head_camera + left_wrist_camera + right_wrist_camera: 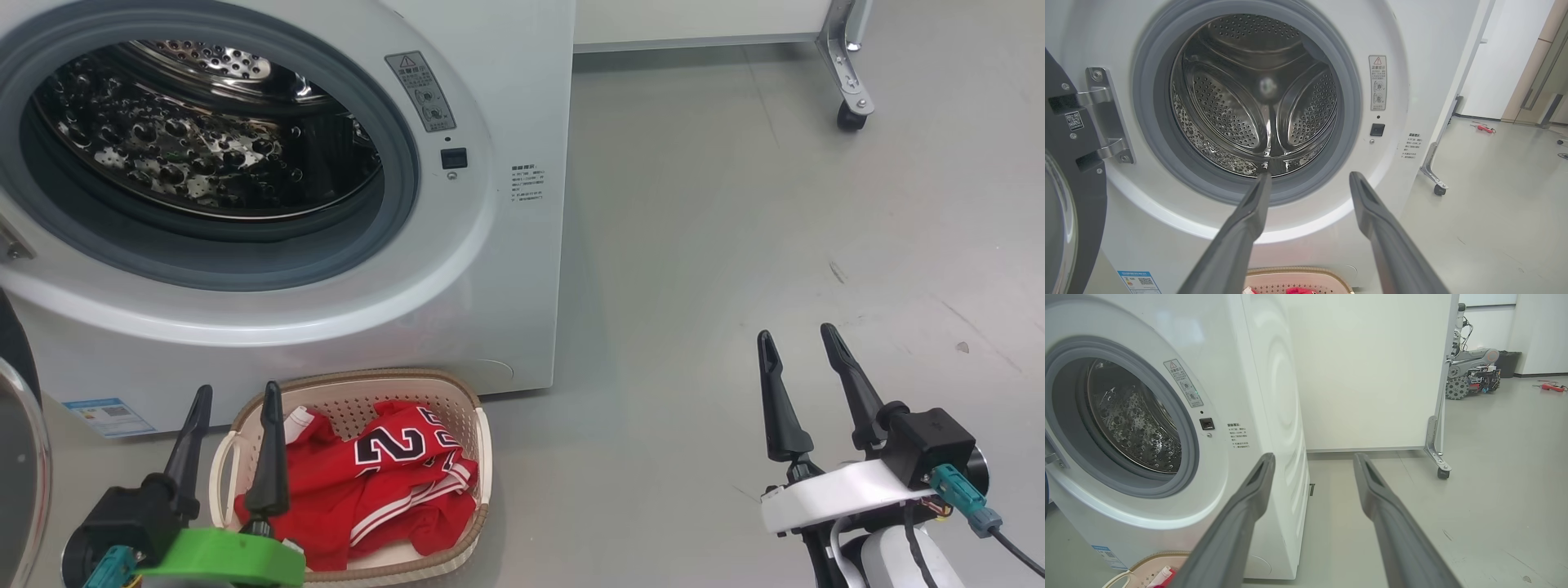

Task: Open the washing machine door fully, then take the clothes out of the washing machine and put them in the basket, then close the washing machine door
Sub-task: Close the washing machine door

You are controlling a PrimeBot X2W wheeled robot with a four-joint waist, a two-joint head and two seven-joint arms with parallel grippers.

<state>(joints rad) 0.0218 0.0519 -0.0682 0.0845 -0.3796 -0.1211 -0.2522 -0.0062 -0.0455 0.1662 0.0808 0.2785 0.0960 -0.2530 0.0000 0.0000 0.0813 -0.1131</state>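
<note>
Clothes [384,474]: red jersey fabric, heaped in cream perforated plastic basket [483,457] before white front-loading washing machine [506,82].
Door [1069,183]: round, black-rimmed, swung open.
Left gripper [237,390]: fingers apart, empty.
Right gripper [796,331]: fingers apart, empty.

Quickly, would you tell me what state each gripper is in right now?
Left gripper: open, holding nothing.
Right gripper: open, holding nothing.

lab: wheeled partition [1372,371], spare robot [1474,370]
</note>
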